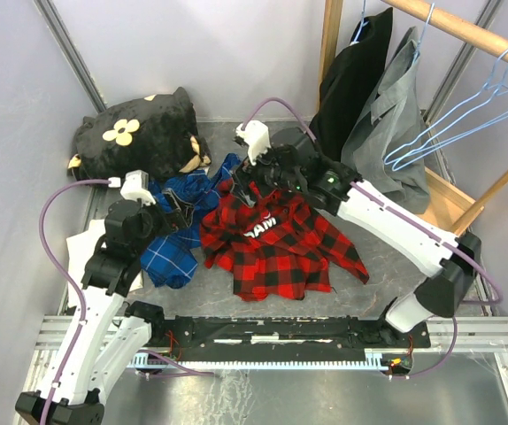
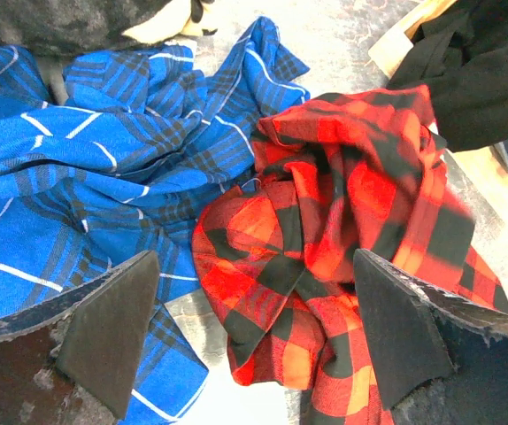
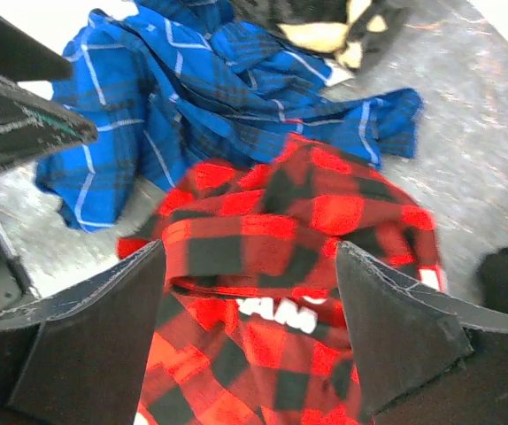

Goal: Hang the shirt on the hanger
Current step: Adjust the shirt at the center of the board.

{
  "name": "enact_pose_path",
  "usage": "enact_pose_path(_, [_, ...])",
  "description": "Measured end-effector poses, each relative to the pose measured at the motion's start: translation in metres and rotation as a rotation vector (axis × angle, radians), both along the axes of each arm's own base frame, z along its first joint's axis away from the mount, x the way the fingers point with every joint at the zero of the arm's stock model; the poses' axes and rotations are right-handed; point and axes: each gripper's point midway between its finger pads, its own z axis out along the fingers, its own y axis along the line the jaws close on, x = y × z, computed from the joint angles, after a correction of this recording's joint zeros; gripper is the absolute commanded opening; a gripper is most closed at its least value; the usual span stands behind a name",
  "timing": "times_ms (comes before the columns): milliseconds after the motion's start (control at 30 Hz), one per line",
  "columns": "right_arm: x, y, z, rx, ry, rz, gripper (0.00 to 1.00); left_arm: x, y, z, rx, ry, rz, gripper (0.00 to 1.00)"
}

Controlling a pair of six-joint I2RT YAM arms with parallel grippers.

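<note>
My right gripper (image 3: 250,257) hangs with its jaws spread wide over the far edge of the red-and-black plaid shirt (image 1: 276,239), holding nothing. The shirt lies crumpled mid-table, white lettering up, its left edge touching the blue plaid shirt (image 1: 179,221). My left gripper (image 2: 254,266) is wide open too, over the seam where the two shirts meet. Bare grey table (image 1: 387,257) shows right of the red hem and along its near edge. The light-blue wire hangers (image 1: 466,115) hang on the wooden rod (image 1: 466,31) far right, beside a grey shirt (image 1: 396,124) and a dark jacket (image 1: 351,80).
</note>
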Motion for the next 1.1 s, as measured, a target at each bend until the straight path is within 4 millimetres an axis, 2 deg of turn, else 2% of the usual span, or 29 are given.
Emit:
enact_pose_path(133, [0.0, -0.029, 0.0, -0.097, -0.078, -0.037, 0.85, 0.002, -0.002, -0.004, 0.001, 0.018, -0.009, 0.96])
enact_pose_path(233, [0.003, -0.047, -0.013, -0.187, -0.108, -0.068, 0.85, 0.002, -0.003, -0.005, 0.0, 0.019, -0.011, 0.96])
enact_pose_path(400, [0.0, -0.066, -0.059, -0.323, -0.11, -0.049, 0.85, 0.002, -0.003, -0.005, 0.0, 0.02, -0.01, 0.96])
enact_pose_path(567, [-0.019, -0.081, -0.107, -0.404, -0.145, 0.074, 0.84, 0.001, -0.002, -0.006, 0.0, 0.021, -0.009, 0.96])
enact_pose_path(700, [-0.045, -0.08, -0.136, -0.39, -0.204, 0.257, 0.83, 0.001, -0.002, -0.009, 0.001, 0.027, -0.009, 0.96])
enact_pose_path(800, [-0.054, -0.074, -0.147, -0.365, -0.256, 0.35, 0.83, 0.001, -0.002, -0.009, 0.001, 0.027, -0.01, 0.96])
enact_pose_path(900, [-0.052, -0.063, -0.147, -0.334, -0.337, 0.394, 0.82, 0.001, -0.003, -0.011, 0.001, 0.031, -0.011, 0.96])
enact_pose_path(1100, [-0.026, -0.031, -0.143, -0.276, -0.5, 0.401, 0.82, 0.0, -0.002, -0.009, -0.001, 0.022, -0.011, 0.96])
